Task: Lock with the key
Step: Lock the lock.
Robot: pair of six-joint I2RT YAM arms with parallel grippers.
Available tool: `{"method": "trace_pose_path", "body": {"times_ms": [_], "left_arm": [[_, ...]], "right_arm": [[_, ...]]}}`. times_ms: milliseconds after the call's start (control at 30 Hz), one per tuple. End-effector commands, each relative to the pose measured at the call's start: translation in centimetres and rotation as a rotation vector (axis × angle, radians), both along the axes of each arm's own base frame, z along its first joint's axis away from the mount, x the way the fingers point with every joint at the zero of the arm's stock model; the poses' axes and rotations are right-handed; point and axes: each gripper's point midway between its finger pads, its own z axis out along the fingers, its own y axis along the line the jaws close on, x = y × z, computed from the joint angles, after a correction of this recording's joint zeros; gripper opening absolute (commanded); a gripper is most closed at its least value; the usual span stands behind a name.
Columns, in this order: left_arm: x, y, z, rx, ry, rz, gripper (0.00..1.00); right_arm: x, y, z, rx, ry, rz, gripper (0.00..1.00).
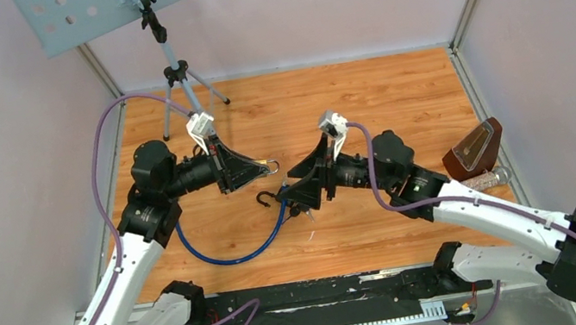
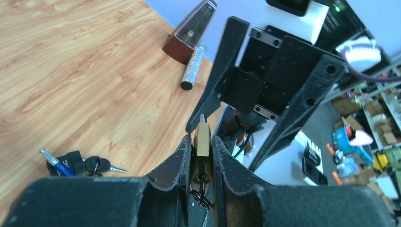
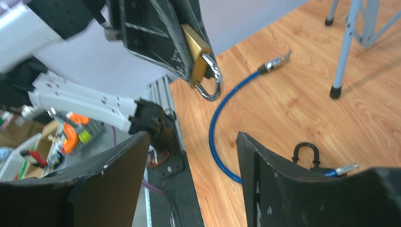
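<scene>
padlock (image 2: pixel 204 137): brass, up off the table (image 1: pixel 397 101), flat faces pinched by L gripper; shackle (image 3: pixel 211 84) pokes out past the fingertips, both legs seem to run into the body.
L gripper (image 1: pixel 259 165): clamped on padlock body, one pad on each face.
R gripper (image 3: pixel 191 138): jaws wide apart, nothing betw. them; faces the padlock from its right side, near but not touching.
keys (image 2: pixel 101 165): small bunch w/ black heads, flat on the wood below padlock; neither gripper on them.
keyhole: hidden in every view, can't tell if a key sits in padlock.
black lock (image 2: pixel 71 161): on the wood below padlock, touching the keys.
blue cable (image 1: pixel 230 257): curves across the wood below padlock and toward the arm bases; one end at black lock, metal tip (image 3: pixel 276 61) of the other end lies loose.
metronome (image 1: pixel 472 149): brown, well right of padlock, by the table edge.
glitter tube (image 2: pixel 193 66): lying just beside metronome, on its side toward the arm bases.
music stand (image 1: pixel 179 75): behind padlock, to the left, tripod feet on the wood.
</scene>
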Motion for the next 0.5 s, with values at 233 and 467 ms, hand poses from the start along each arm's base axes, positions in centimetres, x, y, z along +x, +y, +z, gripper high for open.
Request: {"method": "trace_pose_path", "body": {"times_ms": [233,467], "left_arm": [[1.8,0.5,6.5,-0.246,0.122,0.182,0.00],[1.5,0.9,7.7,-0.314,0.182,0.209,0.00]], "right_arm": [[2.5,-1.8,8.7,0.441,0.196,-0.195,0.72],[4.2,-0.7,11.1,0.501,0.232,-0.216,0.64]]}}
